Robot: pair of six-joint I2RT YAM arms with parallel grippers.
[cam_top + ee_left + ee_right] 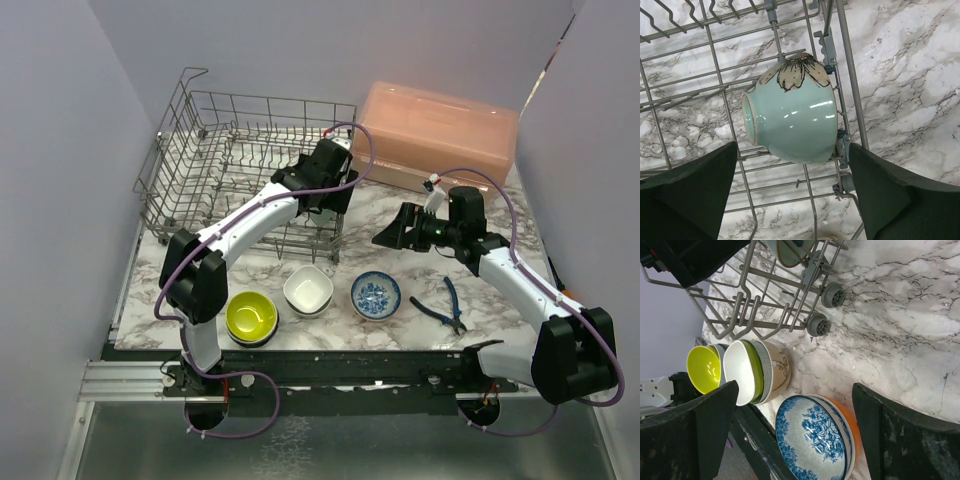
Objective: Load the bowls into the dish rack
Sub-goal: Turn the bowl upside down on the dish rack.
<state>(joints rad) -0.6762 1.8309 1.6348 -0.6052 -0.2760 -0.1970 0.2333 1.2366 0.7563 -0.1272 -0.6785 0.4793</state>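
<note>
The pale teal bowl lay on its side inside the dish rack, at its near right corner. The left gripper had its jaws spread around the bowl without touching it, so this placing seemed done. Next, the right gripper, also spread, probably had to close on the blue-patterned bowl in front of the rack.

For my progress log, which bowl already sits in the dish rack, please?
The pale teal flowered bowl, lying sideways; the other bowls stand on the table.
</note>
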